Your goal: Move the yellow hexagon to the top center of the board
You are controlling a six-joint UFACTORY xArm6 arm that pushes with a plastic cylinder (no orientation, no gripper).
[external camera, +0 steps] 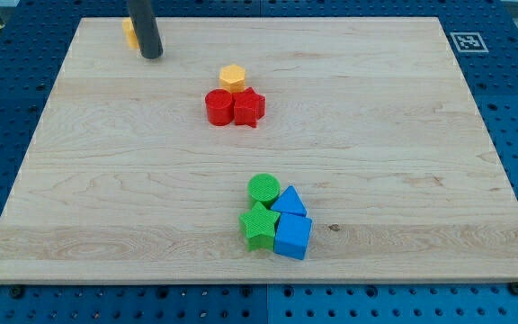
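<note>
1. The yellow hexagon (pixel 232 76) sits a little above the middle of the tabletop (pixel 106 180), toward the view's top, touching or just above the red cylinder (pixel 218 107) and red star (pixel 249 107).
2. It looks like a small, rigid, light block – likely to slide easily on the smooth wood and to spin if struck off-centre. There is nothing to grasp; I judge the push should land squarely on its lower face, though the two red blocks crowd that side.
3. My tip (pixel 151 54) rests on the board near the view's top-left corner, well apart from the hexagon, with a yellow-orange block (pixel 129 33) half hidden just behind the rod.
4. There are no fingers here – the arm ends in a plain rod, upright, holding nothing.
</note>
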